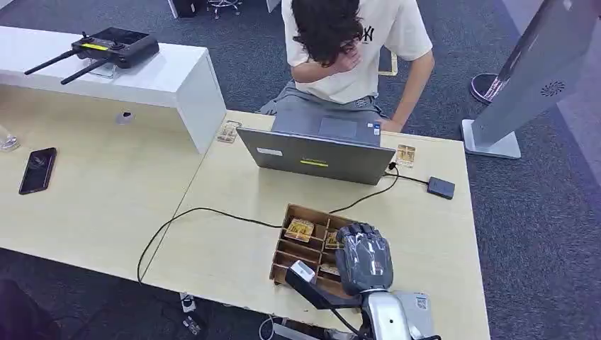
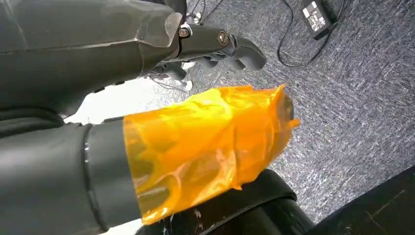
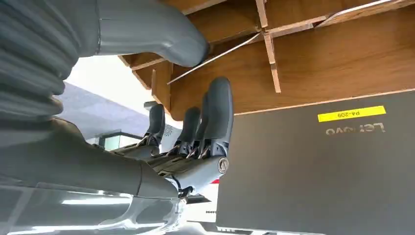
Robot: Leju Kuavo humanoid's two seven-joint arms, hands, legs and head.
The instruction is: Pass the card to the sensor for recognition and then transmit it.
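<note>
Wooden divider tray (image 1: 282, 249) is set on the pale table (image 1: 212, 255) w/ cards (image 1: 300, 229) lying in its compartments, just in front of the grey laptop (image 1: 315, 157). Left hand (image 2: 215, 44) is seen hanging over carpet in its wrist view, fingers loosely curled, nothing held. Right hand (image 1: 363, 258) is held over the tray's right side, fingers apart; whether a card is touched can't be told.

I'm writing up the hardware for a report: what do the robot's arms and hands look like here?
The right hand is dark grey with a clear glossy cover over its back, on a silver forearm; its fingers are dark and rounded. The left hand is the same grey, with bright orange film wrapped round its thumb.
</note>
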